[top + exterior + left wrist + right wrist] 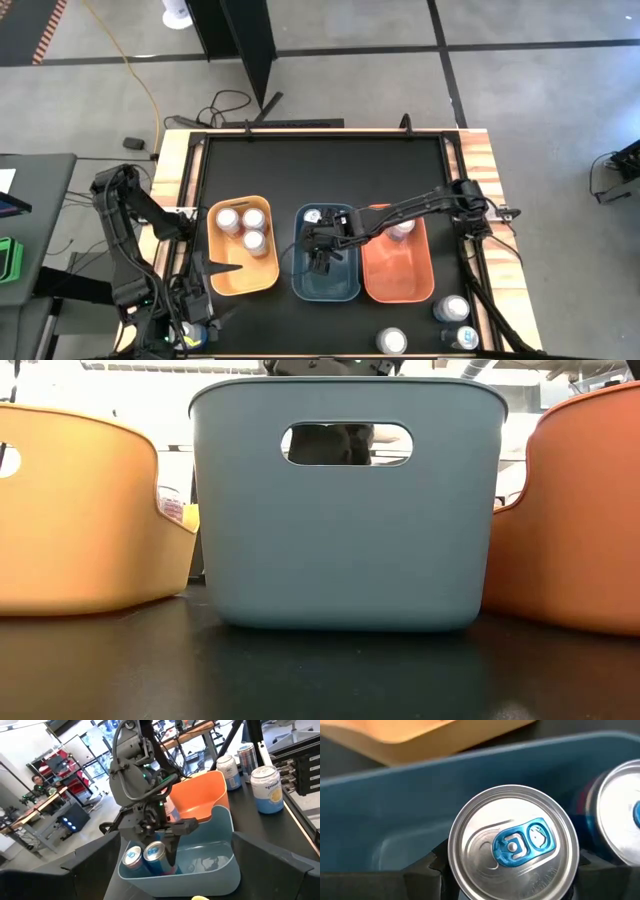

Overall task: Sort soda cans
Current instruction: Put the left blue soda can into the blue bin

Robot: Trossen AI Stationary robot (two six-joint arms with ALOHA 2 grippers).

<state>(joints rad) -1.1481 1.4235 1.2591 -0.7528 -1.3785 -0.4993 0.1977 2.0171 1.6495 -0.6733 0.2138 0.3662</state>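
At the centre of the high view, a blue can (512, 847) is clenched between the fingers of the right gripper (320, 250) inside the blue bin (345, 290), beside a second can (132, 858). The can is judged rigid but thin-walled, smooth and slippery, best held across its sides below the rim. The left gripper (225, 267) is parked with fingers spread at the lower left.

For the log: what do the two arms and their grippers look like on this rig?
Both arms are dark, near-black jointed links with black cabling alongside. The right arm is slim from above; in the left wrist view its wrist housing is grey-black and blocky, with a green light, ending in the right gripper with two flat dark fingers. The left gripper has black, pointed fingers. No legible markings.
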